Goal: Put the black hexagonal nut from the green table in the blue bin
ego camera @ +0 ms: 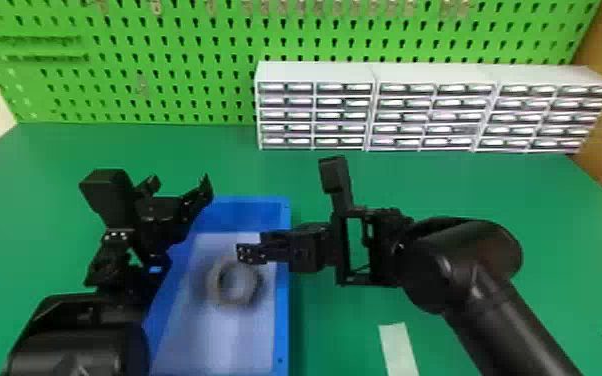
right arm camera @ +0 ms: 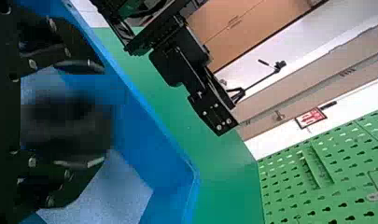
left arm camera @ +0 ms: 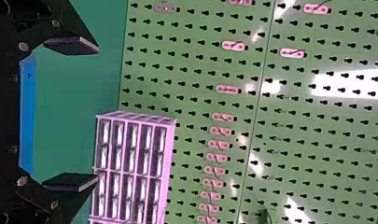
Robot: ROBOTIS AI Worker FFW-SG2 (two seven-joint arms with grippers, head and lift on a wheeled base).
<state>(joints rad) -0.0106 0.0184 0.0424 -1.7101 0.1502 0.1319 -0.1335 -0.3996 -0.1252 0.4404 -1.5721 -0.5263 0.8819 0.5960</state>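
In the head view, the right gripper (ego camera: 253, 253) is over the blue bin (ego camera: 285, 295), above the blurred, ring-like nut (ego camera: 215, 287). In the right wrist view, the nut is a dark blur (right arm camera: 67, 128) between the spread fingers of the right gripper (right arm camera: 91, 114), with the bin wall (right arm camera: 144, 135) beyond. Whether it hangs in the air or lies on the bin floor, I cannot tell. My left gripper (ego camera: 187, 225) is by the bin's left side in the head view; in the left wrist view the left gripper (left arm camera: 84, 114) stands open, holding nothing.
White drawer cabinets (ego camera: 315, 72) stand at the back of the green table (ego camera: 40, 200), against a green pegboard (ego camera: 175, 55). A pale strip (ego camera: 399, 347) lies on the table right of the bin. Both arms are close together around the bin.
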